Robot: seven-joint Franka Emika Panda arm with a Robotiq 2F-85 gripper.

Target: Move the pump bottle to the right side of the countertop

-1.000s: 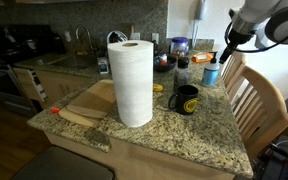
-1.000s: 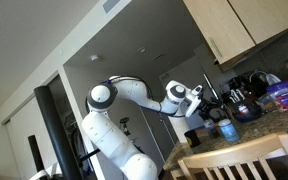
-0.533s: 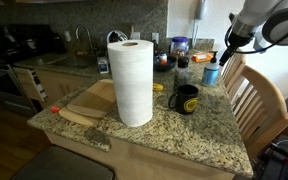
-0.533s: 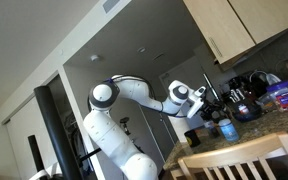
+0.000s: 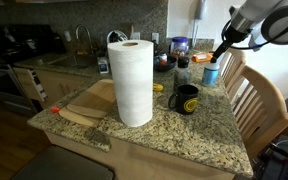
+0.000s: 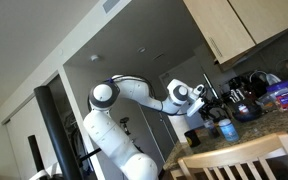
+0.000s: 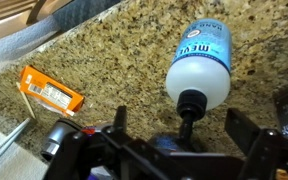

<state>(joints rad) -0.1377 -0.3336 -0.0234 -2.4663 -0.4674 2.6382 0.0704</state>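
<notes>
The pump bottle is small and light blue and stands upright on the speckled granite countertop, near its far edge and beside a chair. My gripper hangs open just above its pump top. From the wrist the bottle is seen from above. Its dark-looking pump head sits between my two spread fingers, and my gripper is not touching it. In an exterior view the bottle stands below my gripper.
A black mug and a dark brown bottle stand close to the pump bottle. A tall paper-towel roll and a wooden cutting board fill the middle. A wooden chair stands against the counter. An orange packet lies on the granite.
The arm has shifted very slightly above the bottle. The jaws stay open and nothing on the counter has moved.
</notes>
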